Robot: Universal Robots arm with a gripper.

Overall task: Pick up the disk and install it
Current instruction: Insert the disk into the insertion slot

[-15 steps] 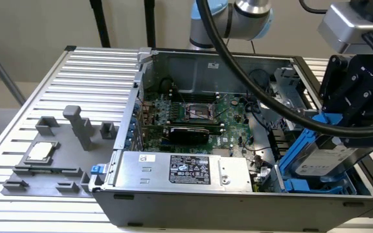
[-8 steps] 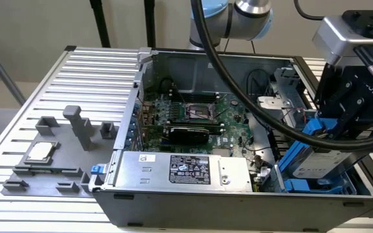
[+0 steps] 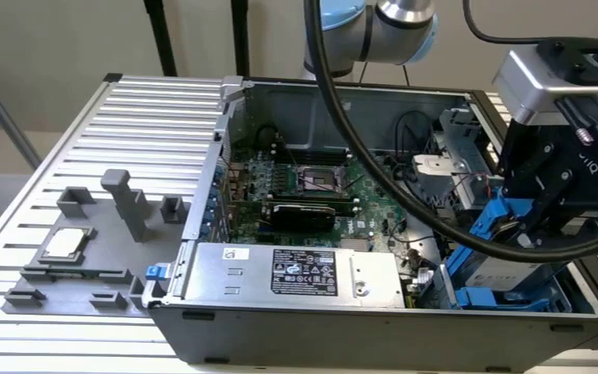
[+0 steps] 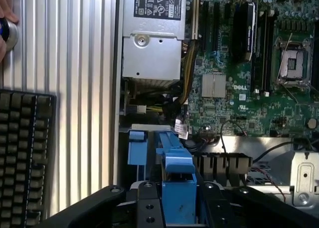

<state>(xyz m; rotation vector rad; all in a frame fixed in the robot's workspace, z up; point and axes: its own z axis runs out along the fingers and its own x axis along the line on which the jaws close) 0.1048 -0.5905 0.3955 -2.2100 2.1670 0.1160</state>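
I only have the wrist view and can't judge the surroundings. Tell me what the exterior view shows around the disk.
Observer: The disk sits tilted at the computer case corner on the exterior view's right, its silver body below the end effector.
Operator: Report anything crossing the case.
Observer: A thick black cable drapes across the open case.
Operator: Describe what lies beside the case.
Observer: A grey holder lies at the exterior view's left, carrying a small square chip.
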